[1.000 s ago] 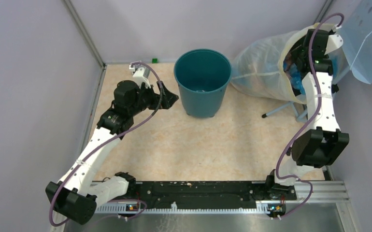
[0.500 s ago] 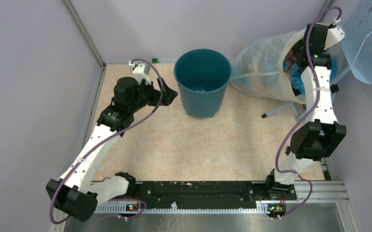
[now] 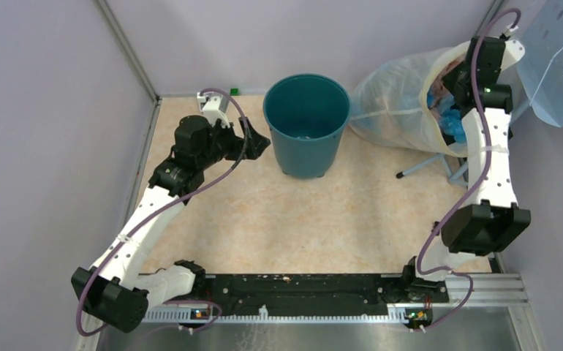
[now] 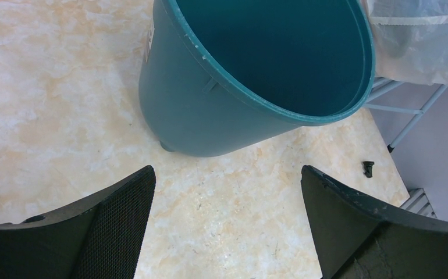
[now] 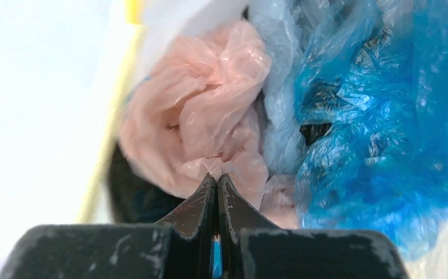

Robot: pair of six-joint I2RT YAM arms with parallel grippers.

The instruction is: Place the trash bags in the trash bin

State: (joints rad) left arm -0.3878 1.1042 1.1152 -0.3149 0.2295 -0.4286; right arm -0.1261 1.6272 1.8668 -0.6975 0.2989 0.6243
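Observation:
The trash bin (image 3: 307,124) is a dark teal bucket standing upright at the back middle of the table; it fills the upper middle of the left wrist view. My left gripper (image 3: 257,142) hovers just left of the bin, open (image 4: 227,174), with only table between its fingers. The trash bag (image 5: 198,116), crumpled pale pink plastic, lies inside the mouth of the big clear sack (image 3: 392,110). My right gripper (image 3: 458,79) reaches into that mouth. Its jaws (image 5: 216,177) are shut on a fold of the pink bag.
Bright blue plastic bags (image 5: 379,128) are packed to the right of the pink one in the sack. A pale blue perforated panel (image 3: 560,58) stands at the far right. The thin metal legs (image 3: 421,167) of a stand lie under the sack. A small black piece (image 4: 368,168) lies on the table.
My right gripper has closed from open onto the pink bag, and its wrist has shifted slightly up and right in the sack mouth. The left arm has barely moved.

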